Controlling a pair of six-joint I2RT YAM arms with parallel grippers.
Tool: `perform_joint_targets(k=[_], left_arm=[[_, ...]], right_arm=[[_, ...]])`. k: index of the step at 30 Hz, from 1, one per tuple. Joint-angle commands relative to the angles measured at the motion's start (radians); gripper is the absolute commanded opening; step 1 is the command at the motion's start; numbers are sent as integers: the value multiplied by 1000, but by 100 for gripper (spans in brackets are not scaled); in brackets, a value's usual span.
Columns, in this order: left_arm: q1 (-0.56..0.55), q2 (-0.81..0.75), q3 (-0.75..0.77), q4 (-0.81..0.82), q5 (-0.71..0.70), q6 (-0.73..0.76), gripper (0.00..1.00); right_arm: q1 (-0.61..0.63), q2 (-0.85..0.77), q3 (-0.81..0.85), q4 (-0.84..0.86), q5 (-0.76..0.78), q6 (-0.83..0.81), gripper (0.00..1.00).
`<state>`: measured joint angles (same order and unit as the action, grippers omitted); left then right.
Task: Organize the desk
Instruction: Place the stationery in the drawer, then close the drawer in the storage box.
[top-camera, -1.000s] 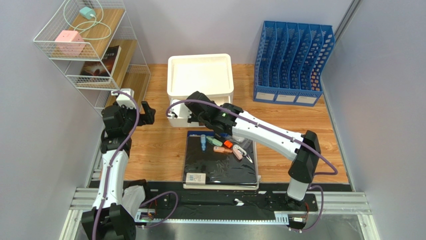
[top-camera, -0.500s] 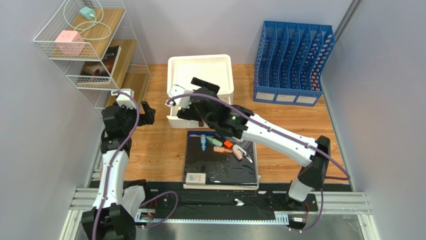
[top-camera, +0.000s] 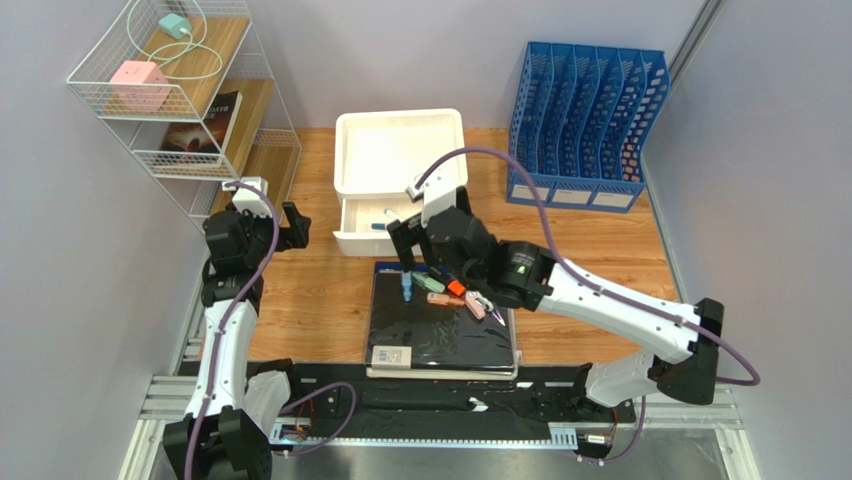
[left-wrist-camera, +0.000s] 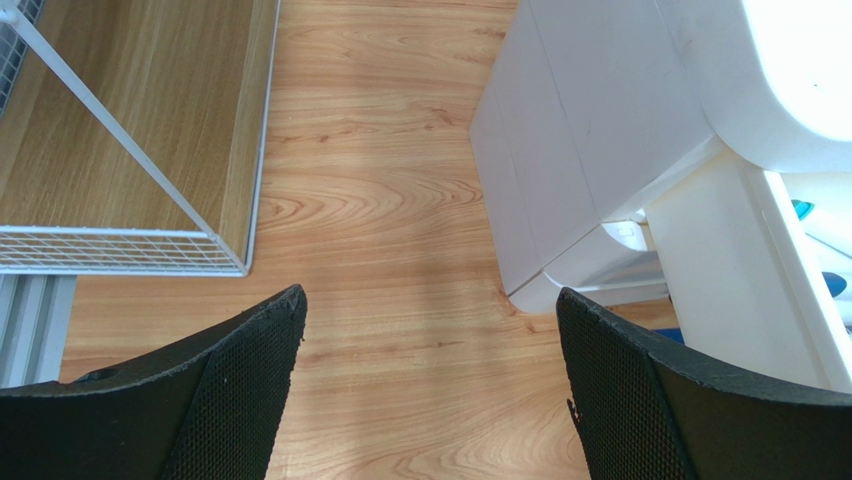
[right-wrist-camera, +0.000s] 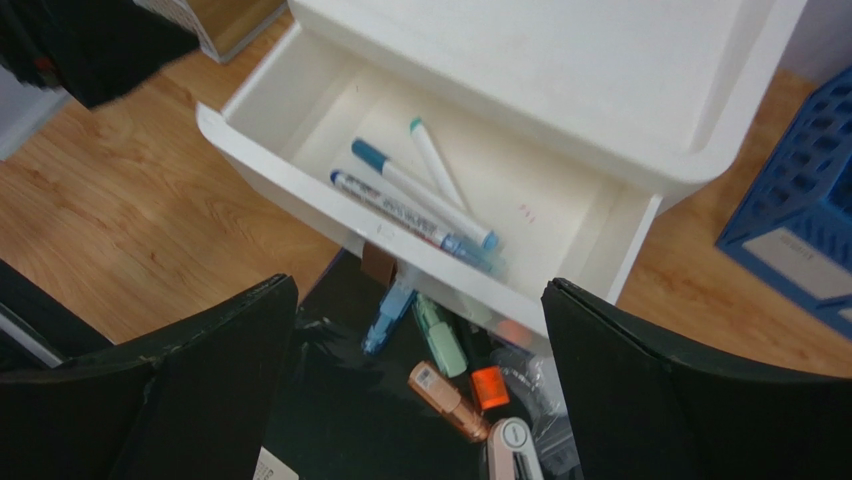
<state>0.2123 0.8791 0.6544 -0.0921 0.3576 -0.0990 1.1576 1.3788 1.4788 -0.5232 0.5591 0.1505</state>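
The desk (top-camera: 320, 300) carries a white drawer unit (top-camera: 400, 150) whose drawer (top-camera: 375, 222) stands pulled out. Three pens (right-wrist-camera: 415, 205) lie inside it. In front lies a black folder (top-camera: 440, 335) with a blue marker (right-wrist-camera: 390, 315), a green one (right-wrist-camera: 440, 335), an orange one (right-wrist-camera: 488, 385), a peach one (right-wrist-camera: 445, 398) and a pink tool (right-wrist-camera: 510, 445). My right gripper (right-wrist-camera: 420, 290) hangs open and empty above the drawer's front edge and the markers. The left gripper (left-wrist-camera: 430, 295) hovers open over bare wood, left of the drawer unit (left-wrist-camera: 580, 150).
A blue file rack (top-camera: 585, 125) stands at the back right. A white wire shelf (top-camera: 175, 90) at the back left holds a pink cube, a cable and a book. A small white box (top-camera: 392, 355) sits on the folder's near left corner.
My right gripper has opened and drawn back from over the drawer toward the folder, and its arm has swung right. The drawer's inside now shows. The left arm has not moved.
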Motion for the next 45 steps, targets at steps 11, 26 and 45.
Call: perform_joint_targets(k=[11,26,45], left_arm=[[10,-9,-7,35,15,16,99],[10,-22,-12,40,17,19,99],[-8,95,218,83,78,-59,99]], right_arm=[[1,104,-198,261,39,256,100],[-42,288,-209,534,149,205,100],[42,393,-120,664,363,14,100]])
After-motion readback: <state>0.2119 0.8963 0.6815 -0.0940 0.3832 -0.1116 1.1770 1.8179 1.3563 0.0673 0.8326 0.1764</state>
